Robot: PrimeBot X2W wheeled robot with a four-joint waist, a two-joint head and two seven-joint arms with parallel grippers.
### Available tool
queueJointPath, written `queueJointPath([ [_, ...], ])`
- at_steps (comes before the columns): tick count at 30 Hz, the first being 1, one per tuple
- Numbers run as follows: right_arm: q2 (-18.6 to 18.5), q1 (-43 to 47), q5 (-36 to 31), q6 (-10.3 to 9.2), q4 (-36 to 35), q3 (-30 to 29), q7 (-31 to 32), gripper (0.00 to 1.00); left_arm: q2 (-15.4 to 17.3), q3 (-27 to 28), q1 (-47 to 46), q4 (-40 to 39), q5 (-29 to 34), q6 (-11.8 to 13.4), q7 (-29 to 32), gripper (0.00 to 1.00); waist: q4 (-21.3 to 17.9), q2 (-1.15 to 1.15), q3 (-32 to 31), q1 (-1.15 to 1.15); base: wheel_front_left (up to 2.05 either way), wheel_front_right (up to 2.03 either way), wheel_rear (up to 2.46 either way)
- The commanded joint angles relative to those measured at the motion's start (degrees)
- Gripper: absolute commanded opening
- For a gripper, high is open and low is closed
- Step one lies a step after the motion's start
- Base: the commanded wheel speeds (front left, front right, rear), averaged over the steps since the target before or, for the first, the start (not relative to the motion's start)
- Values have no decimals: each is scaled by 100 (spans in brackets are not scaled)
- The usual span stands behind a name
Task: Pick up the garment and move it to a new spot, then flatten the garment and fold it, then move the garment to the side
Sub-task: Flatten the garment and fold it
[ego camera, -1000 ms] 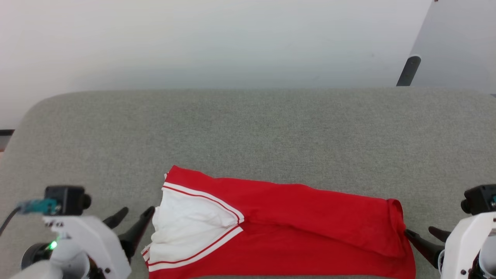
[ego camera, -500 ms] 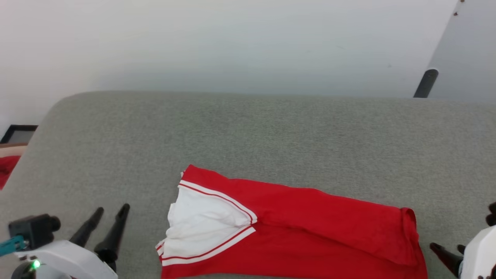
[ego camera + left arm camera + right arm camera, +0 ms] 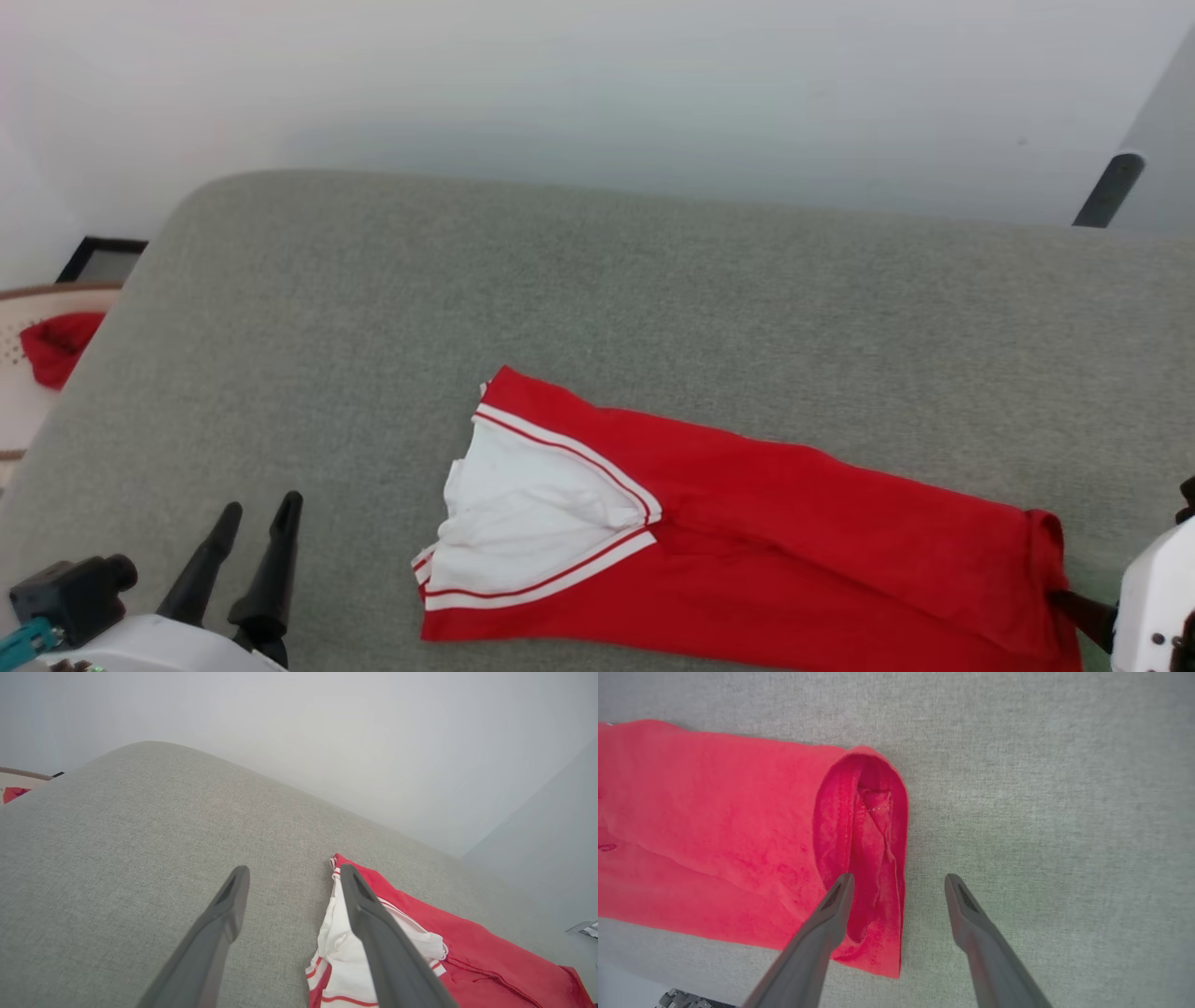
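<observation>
Black-fingered left tool [image 3: 261, 504] low at near left, spread wide, empty, aimed across grey fabric desk [image 3: 560, 280]. Right tool [image 3: 899, 877] spread wide, empty, straddling garment's [image 3: 794, 523] red end. Garment folded long on near desk, white sleeve leftward.

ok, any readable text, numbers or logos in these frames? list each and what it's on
None readable.
The garment lies folded on the grey cushion, showing plain red cloth, a white sleeve and stripe trim, no letters or numbers.
A small dark mark on it in the right wrist view is too small to read.
</observation>
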Motion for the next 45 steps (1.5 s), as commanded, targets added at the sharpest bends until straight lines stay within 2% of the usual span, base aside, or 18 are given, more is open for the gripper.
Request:
queueJointPath([
  [1,45,-109,-58,0,118,20,19,100,-103,91,60,43,113,-72,-18,100,129,0,142,0,0,0,0],
  [12,128,-461,-110,0,1056,156,37,100,-737,631,116,313,509,-430,-19,100,318,0,402,0,0,0,0],
  [13,121,-493,-70,0,1128,216,29,82,-801,665,113,336,512,-468,-19,100,331,0,421,0,0,0,0],
  [14,124,-525,-23,0,1185,239,-19,0,-838,696,109,352,549,-494,-19,100,339,0,435,0,0,0,0],
  [18,69,-631,115,1,1356,332,-63,0,-997,837,131,414,628,-587,-19,100,347,0,484,0,0,0,0],
  [26,-298,-942,201,-5,1474,340,-175,0,-1197,1080,227,474,782,-723,-19,100,264,0,490,0,0,0,0],
  [32,-503,-1061,136,-5,1553,241,-205,0,-1233,1162,325,501,860,-719,-19,100,130,0,409,0,0,0,0],
  [41,-989,-1245,-162,-4,2040,-165,-405,0,-1258,1206,450,490,847,-734,-19,100,-67,0,284,0,0,0,0],
  [45,-1020,-1331,-142,-4,2193,-221,-420,0,-1231,1206,507,489,820,-725,5,100,-128,0,219,0,0,0,0],
])
